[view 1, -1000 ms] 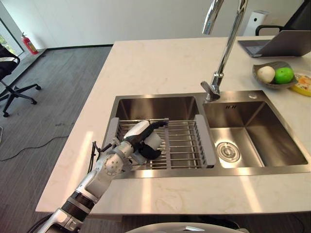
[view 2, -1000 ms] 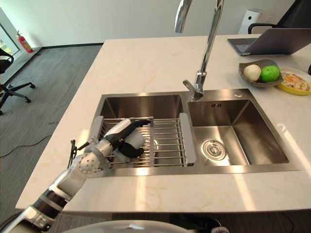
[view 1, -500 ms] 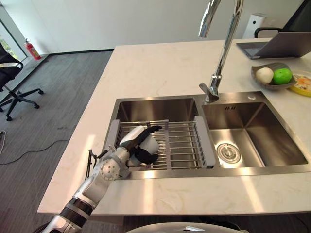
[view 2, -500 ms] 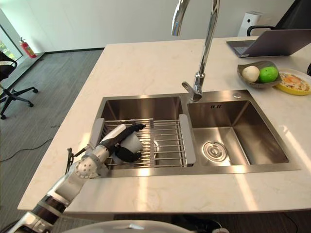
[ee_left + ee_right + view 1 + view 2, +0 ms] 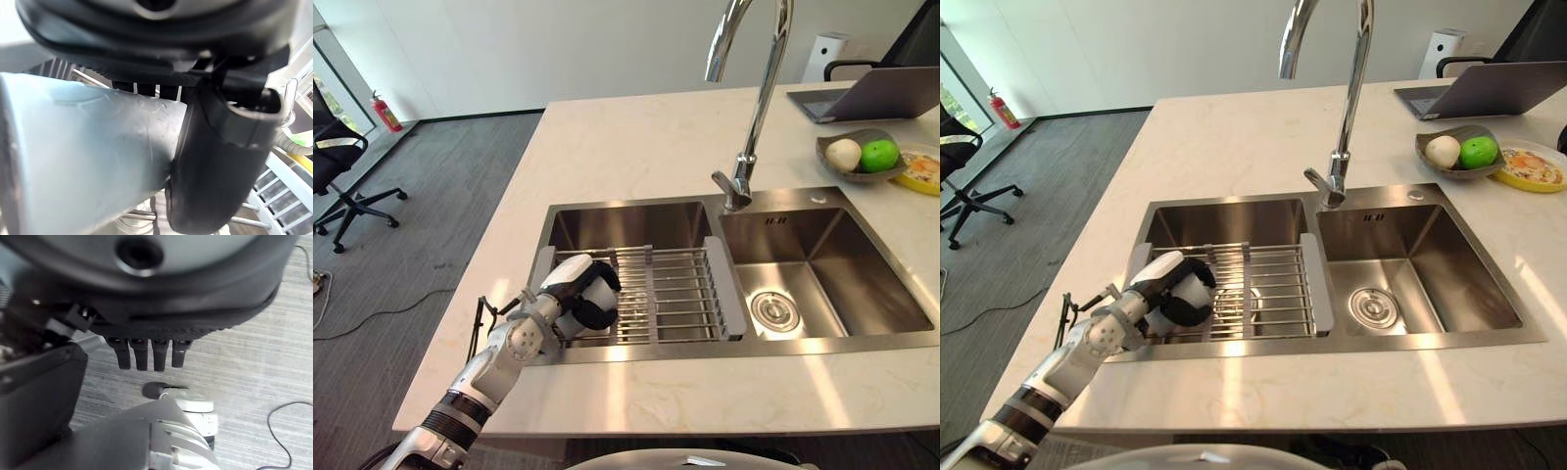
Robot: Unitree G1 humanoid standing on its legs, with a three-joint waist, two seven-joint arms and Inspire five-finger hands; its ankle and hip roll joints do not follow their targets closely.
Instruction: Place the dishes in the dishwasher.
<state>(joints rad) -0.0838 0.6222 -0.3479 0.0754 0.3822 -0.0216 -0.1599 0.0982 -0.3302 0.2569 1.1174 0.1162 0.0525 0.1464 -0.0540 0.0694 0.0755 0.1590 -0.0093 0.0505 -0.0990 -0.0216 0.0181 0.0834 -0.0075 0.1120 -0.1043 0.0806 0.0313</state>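
Cup (image 5: 88,147): pale, lying on its side inside the left hand (image 5: 570,291), low on the wire rack (image 5: 680,294). Closing right round it now, fingers (image 5: 599,305) curling over the cup's body, the thumb (image 5: 220,161) pressing in from the other side. Half a second back, reaching flat across the top with fingers straight; a second back, stretching further still along the rack. So: gripping at last, and looking ready for lifting out and carrying off toward the dishwasher. Probably worth checking for slipping, going by that smooth rounded wall.

Hanging idle over grey floor, the right hand (image 5: 146,298), fingers dangling loose and apart, gripping nothing.

Moving outward from the left hand. Directly beneath it, spanning the left basin (image 5: 626,220): the rack, carrying nothing but this cup as far as can be told. Beyond the rack's far end: the right basin (image 5: 842,284), holding nothing but its drain (image 5: 773,305). Rising behind the divider: the tall tap (image 5: 754,98). Well beyond, on the counter (image 5: 636,137): a grey bowl (image 5: 832,162) holding a white round thing (image 5: 843,152) and a green fruit (image 5: 879,154), touching each other. Just past that, a yellow plate (image 5: 922,171) with food too small for naming, and a laptop (image 5: 871,93) sitting further back.
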